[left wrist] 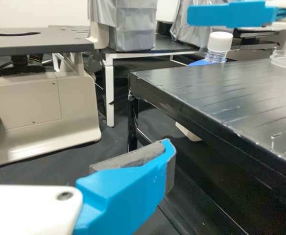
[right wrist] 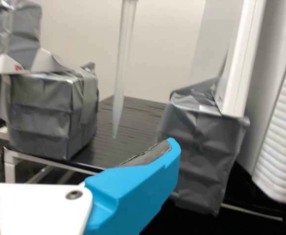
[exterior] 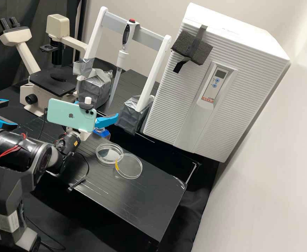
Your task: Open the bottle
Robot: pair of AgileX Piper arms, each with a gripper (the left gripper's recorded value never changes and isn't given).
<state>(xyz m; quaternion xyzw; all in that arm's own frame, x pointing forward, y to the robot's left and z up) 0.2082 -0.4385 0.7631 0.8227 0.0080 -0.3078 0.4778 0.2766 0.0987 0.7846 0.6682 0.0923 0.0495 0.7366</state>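
My right hand (exterior: 106, 121) sits wide open at the far edge of the bench (left wrist: 231, 98), holding nothing. One of its fingers seems to sit above the bottle (left wrist: 219, 48), though the mounted phone (exterior: 71, 114) hides any contact, so I can't swear to it. The bottle stands upright there with its white cap on, within reach to be steadied. My left hand (exterior: 9, 112) hangs open and empty off the bench's left side, low and clear, I judge, ready for the cap.

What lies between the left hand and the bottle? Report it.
Left wrist view: only the bench edge and bare top separate left hand and bottle.
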